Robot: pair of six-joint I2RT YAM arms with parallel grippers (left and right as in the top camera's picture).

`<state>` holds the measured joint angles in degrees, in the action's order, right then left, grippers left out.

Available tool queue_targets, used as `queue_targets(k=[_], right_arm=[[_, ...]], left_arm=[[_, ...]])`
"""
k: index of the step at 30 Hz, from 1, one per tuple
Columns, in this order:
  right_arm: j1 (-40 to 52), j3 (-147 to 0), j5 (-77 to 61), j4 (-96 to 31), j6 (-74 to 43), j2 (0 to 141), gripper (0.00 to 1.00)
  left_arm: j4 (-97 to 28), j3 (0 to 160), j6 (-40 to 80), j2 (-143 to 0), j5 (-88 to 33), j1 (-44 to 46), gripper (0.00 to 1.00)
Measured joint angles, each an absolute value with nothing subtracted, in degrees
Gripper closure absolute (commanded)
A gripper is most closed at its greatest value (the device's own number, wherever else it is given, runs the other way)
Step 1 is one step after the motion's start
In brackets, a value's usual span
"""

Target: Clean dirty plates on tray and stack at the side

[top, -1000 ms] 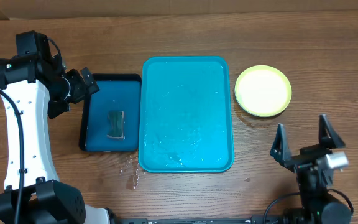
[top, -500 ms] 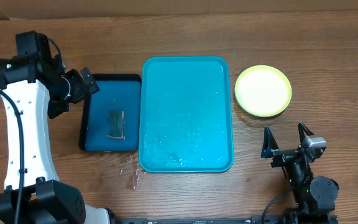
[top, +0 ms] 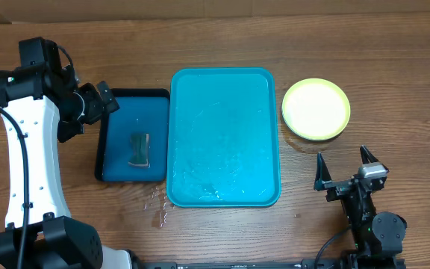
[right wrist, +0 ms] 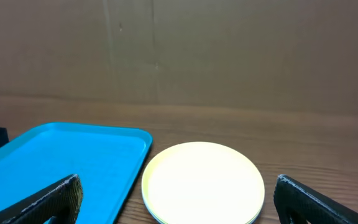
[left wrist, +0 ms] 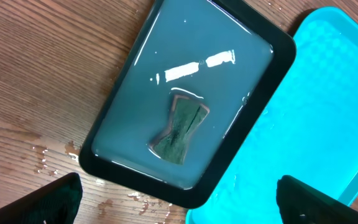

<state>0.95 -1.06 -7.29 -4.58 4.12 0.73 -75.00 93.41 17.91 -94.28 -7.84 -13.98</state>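
- The round, shallow, pale yellow-green plastic plates (top: 316,109) sit in one pile on the wood just off the right-hand long edge of the large, bright turquoise rectangular plastic tray (top: 225,72), near its far corner. Only the top plate shows plainly, and no smear is visible on it. How many lie beneath cannot be told.
- The turquoise tray carries no plate, only a wet sheen. Judging by where things lie, the cleaning and stacking are finished or all but finished.
- Right beside the turquoise tray's left edge stands the smaller dark-blue, black-rimmed rectangular tray (top: 122,112), filled with shallow water in which a dark green scrubbing pad (top: 139,149) lies.
- The left gripper (top: 104,101) hovers at that small tray's far-left corner, well left of the turquoise tray, fingers spread wide and holding nothing.
- The right gripper (top: 342,158) hangs to the right of the turquoise tray's near corner, on the near side of the plate pile, jaws spread wide and empty.
- Water droplets (top: 157,209) speckle the brown wooden table (top: 215,37) just off the turquoise tray's near-left corner.
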Motion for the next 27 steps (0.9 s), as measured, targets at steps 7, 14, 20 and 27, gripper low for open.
queue_targets(k=[7,14,20,27], right_arm=[[1.0,-1.1,-7.3,-4.6,5.1,0.7,0.00],[1.0,-1.1,-7.3,-4.6,5.2,0.7,0.00],[1.0,-1.1,-7.3,-4.5,5.2,0.7,0.00],[3.9,-1.1,-7.3,-4.5,5.2,0.7,0.00]], left_arm=[[-75.0,93.4,17.9,-94.3,-7.8,-14.0,0.00],[-75.0,93.4,17.9,-94.3,-7.8,-14.0,0.00],[-75.0,93.4,17.9,-94.3,-7.9,-14.0,0.00],[-75.0,93.4,17.9,-94.3,-7.8,-14.0,0.00]])
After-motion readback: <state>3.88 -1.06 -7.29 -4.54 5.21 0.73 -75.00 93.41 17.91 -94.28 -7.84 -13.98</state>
